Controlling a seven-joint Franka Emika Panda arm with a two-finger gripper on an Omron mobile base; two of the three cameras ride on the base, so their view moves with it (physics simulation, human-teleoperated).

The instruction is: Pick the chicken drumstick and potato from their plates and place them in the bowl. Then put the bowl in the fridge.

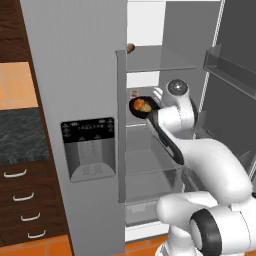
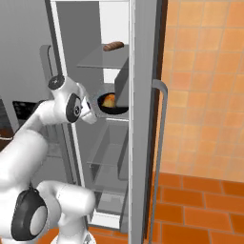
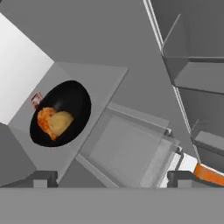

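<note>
The fridge (image 1: 75, 75) stands with its right door swung wide. On its middle shelf sits the glossy black bowl (image 3: 61, 113), also seen as the bowl (image 1: 142, 107) and the bowl (image 2: 113, 103). Inside it lie the orange-brown chicken drumstick (image 3: 43, 119) and, against it, the tan-yellow potato (image 3: 62, 122). My gripper (image 3: 113, 179) is open, empty, and drawn back from the bowl without touching it. From the base views the gripper (image 1: 156, 98) hangs just right of the bowl, and the gripper (image 2: 94, 113) sits just left of it. The plates are out of view.
A brown oblong item (image 2: 113, 46) lies on the shelf above. A small red-and-white item (image 3: 36, 100) stands behind the bowl. Clear drawers (image 3: 127, 148) sit below the bowl's shelf. The open door's bins (image 1: 230, 75) flank my arm on the right. Dark drawers (image 1: 25, 200) are left of the fridge.
</note>
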